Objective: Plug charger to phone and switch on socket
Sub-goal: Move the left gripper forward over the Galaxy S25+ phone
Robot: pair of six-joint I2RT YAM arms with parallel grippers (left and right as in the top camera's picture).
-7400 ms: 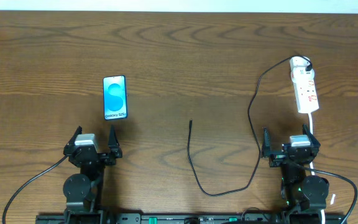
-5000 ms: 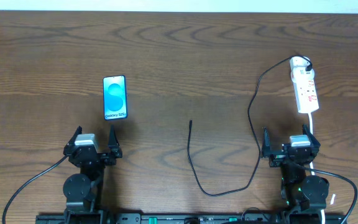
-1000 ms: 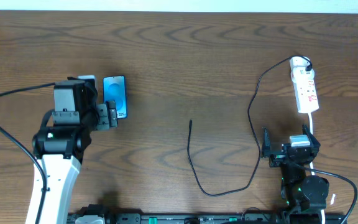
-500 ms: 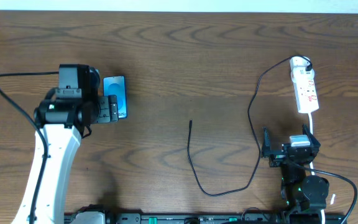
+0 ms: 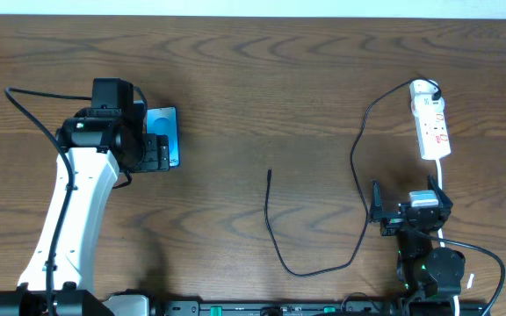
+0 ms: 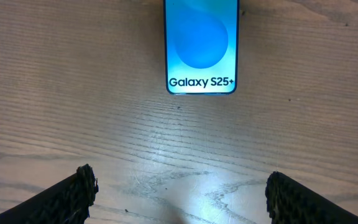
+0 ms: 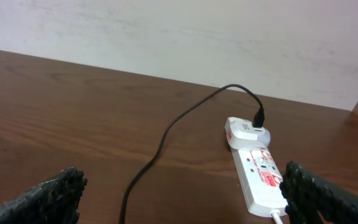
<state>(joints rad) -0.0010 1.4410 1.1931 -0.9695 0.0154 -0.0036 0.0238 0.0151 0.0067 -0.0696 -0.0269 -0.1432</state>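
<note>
Securing the phone is the step in hand. The left gripper (image 6: pixel 182 199) hovers over the Galaxy S25+ phone (image 6: pixel 201 46) at the left of the desk (image 5: pixel 253 79), fingers wide apart and empty. The right gripper (image 5: pixel 411 202) rests below the power strip (image 5: pixel 431 130), fingers spread. The charger cable (image 5: pixel 269 206) lies mid-desk, one end loose, the other plugged in at the power strip. Next, I judge, the left fingers must straddle the phone's sides.

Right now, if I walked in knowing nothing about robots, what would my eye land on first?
Probably the glowing blue phone on the left side of the dark wooden table, with the robot's open left hand poised at its near end. Next comes the thin black charger cable looping across the middle, its loose tip plugged into nothing. It runs to the white power strip at the far right.
</note>
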